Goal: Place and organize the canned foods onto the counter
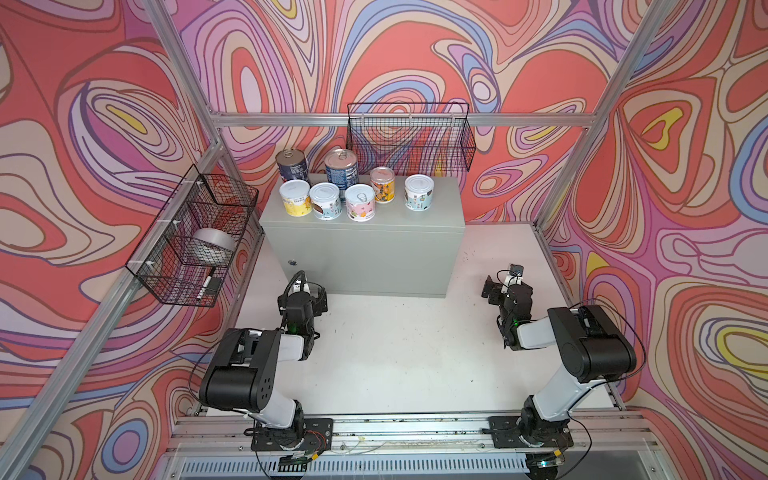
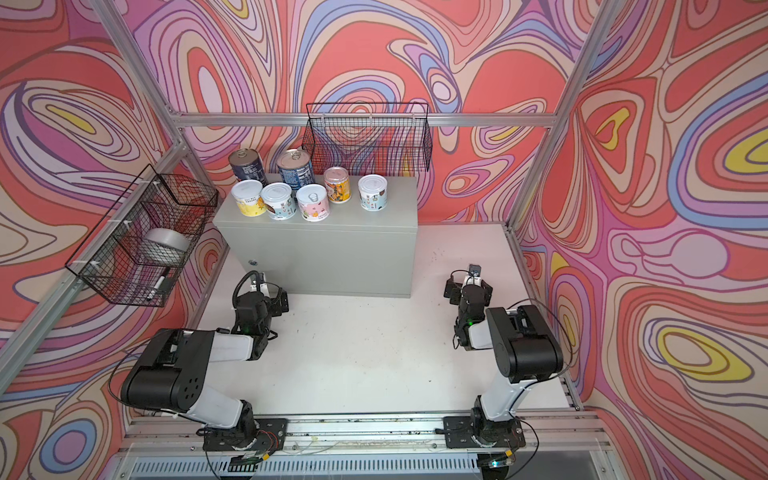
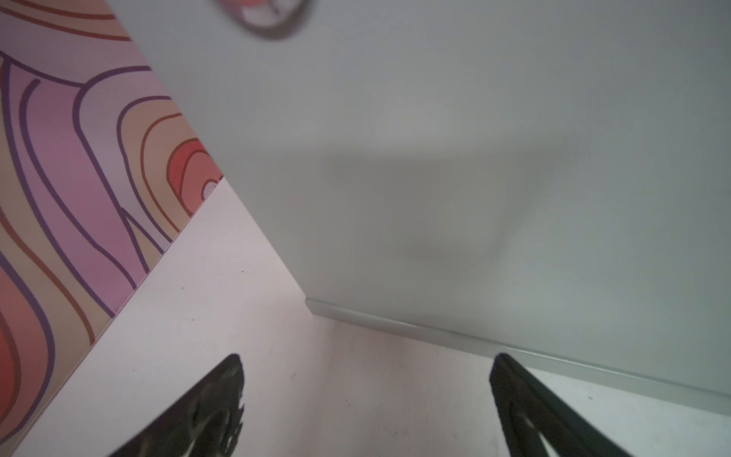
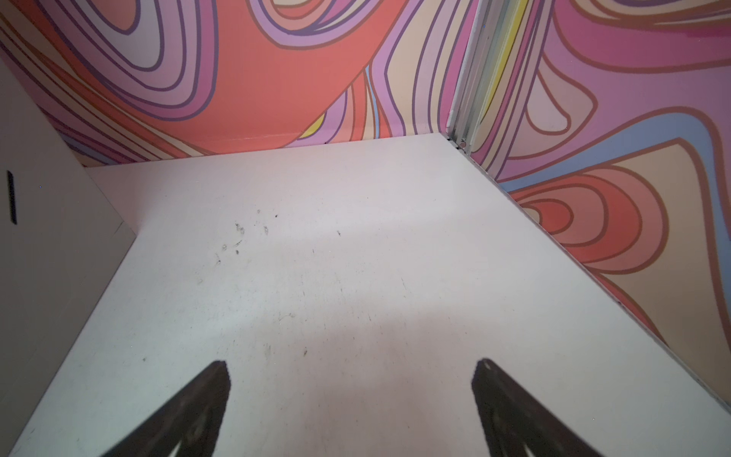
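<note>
seven cans (image 1: 360, 203) stand on the counter (image 1: 361, 253), upper centre in both top views.
you have both tools spread and empty: left gripper (image 3: 366, 370) by the counter's front, right gripper (image 4: 351, 374) over the table (image 4: 316, 257).

Seven cans (image 1: 360, 203) stand upright on the grey box worktop (image 1: 440, 210), mostly left: two tall blue far, five short near.

Canned foods (image 1: 325, 201) are crowding the left of the counter (image 1: 365, 249) top; right end is sitting free. Tabletop (image 1: 395, 345) before the counter is lying open. Wire basket (image 1: 409, 139) is hanging behind the counter, side basket (image 1: 187, 245) is jutting out to its left.
</note>
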Motion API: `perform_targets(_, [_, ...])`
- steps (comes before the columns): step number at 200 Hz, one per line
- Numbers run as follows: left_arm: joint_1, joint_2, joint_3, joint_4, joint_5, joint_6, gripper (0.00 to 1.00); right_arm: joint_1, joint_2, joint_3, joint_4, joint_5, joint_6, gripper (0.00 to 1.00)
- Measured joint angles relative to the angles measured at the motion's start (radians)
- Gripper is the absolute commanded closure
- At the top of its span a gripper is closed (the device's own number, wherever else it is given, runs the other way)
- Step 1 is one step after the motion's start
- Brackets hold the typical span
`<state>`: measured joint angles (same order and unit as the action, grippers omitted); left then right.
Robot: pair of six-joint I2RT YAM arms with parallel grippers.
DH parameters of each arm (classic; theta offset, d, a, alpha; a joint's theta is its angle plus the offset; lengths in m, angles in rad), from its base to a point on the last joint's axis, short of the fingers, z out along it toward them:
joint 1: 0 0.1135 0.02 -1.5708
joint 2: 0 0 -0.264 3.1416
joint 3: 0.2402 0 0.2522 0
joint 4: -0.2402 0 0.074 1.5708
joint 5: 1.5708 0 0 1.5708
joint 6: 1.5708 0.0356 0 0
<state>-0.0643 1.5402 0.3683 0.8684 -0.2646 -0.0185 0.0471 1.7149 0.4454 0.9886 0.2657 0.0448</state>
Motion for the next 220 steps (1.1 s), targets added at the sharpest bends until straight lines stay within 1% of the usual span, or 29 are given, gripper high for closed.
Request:
perform_targets(56, [0.0, 0.002, -0.005, 0.027, 0.008, -0.005, 0.0, 0.0, -0.019, -0.014, 0.023, 0.008, 0.001, 0.02])
perform_targets(118, [0.0, 0.002, -0.005, 0.027, 0.058, 0.0, 0.0, 0.0, -0.016, -0.011, 0.017, 0.009, 0.001, 0.02])
perform_targets(220, [0.0, 0.002, -0.005, 0.027, 0.067, 0.0, 0.0, 0.0, -0.016, -0.003, -0.005, 0.033, 0.001, 0.02])
